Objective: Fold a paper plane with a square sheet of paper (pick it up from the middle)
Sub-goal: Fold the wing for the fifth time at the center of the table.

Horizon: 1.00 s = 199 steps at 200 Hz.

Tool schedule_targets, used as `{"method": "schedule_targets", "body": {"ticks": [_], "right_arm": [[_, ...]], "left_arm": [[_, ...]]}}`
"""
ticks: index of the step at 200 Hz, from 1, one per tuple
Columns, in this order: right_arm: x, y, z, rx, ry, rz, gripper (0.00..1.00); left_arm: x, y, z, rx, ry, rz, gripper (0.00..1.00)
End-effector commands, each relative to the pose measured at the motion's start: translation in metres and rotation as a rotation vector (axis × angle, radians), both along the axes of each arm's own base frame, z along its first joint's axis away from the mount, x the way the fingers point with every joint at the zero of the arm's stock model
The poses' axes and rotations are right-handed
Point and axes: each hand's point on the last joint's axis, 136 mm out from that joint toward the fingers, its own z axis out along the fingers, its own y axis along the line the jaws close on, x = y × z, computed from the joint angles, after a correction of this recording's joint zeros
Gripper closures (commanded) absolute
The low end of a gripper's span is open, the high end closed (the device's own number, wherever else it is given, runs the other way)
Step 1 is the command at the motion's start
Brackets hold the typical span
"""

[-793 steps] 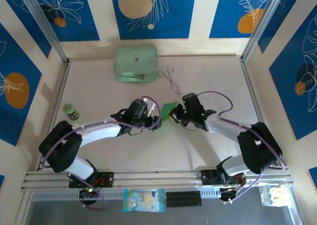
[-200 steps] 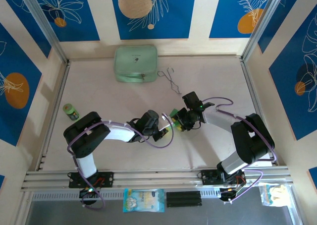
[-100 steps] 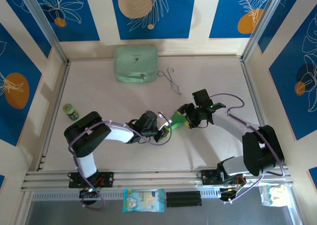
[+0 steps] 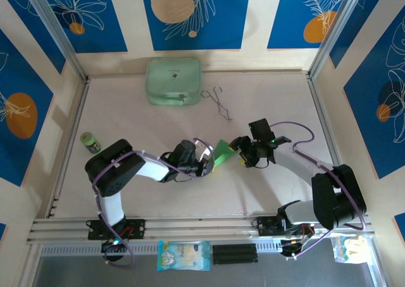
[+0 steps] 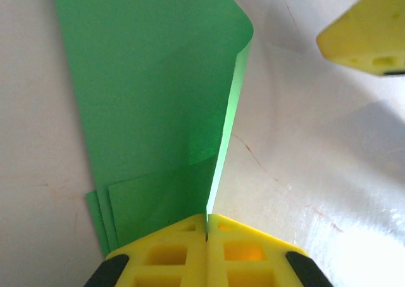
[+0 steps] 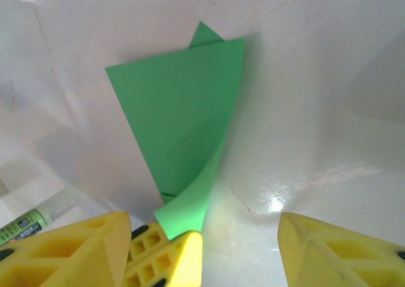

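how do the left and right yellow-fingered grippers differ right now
The left gripper is shut, its yellow fingers pressed together; the right gripper is open, its yellow fingers wide apart. The left gripper pinches one end of the folded bright green sheet of paper; the right gripper holds nothing. Both point at that paper, from opposite sides.

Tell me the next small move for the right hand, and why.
Probably lower the right hand onto the curled edge of the square sheet of paper and press it flat. The left hand is shut on the folded sheet at one end, the right hand stands open beside it, and that edge lifts off the table.
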Motion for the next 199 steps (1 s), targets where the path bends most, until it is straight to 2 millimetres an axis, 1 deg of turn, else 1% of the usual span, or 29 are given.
{"method": "schedule_targets", "body": {"ticks": [1, 37, 80, 137, 199], "right_arm": [[0.003, 0.009, 0.011, 0.031, -0.112, 0.112, 0.38], [0.005, 0.022, 0.011, 0.053, -0.198, 0.261, 0.41], [0.005, 0.034, -0.001, 0.067, -0.182, 0.356, 0.45], [0.009, 0.041, -0.016, 0.051, -0.136, 0.411, 0.48], [0.027, 0.048, -0.025, 0.008, -0.113, 0.415, 0.52]], "left_arm": [[-0.002, 0.0, 0.002, -0.059, 0.127, 0.037, 0.95], [0.003, -0.002, 0.009, -0.126, 0.236, 0.103, 0.96], [0.009, -0.002, 0.012, -0.181, 0.319, 0.168, 0.96], [0.015, 0.004, 0.007, -0.23, 0.38, 0.226, 0.94], [0.015, 0.01, -0.003, -0.238, 0.429, 0.262, 0.92]]}}
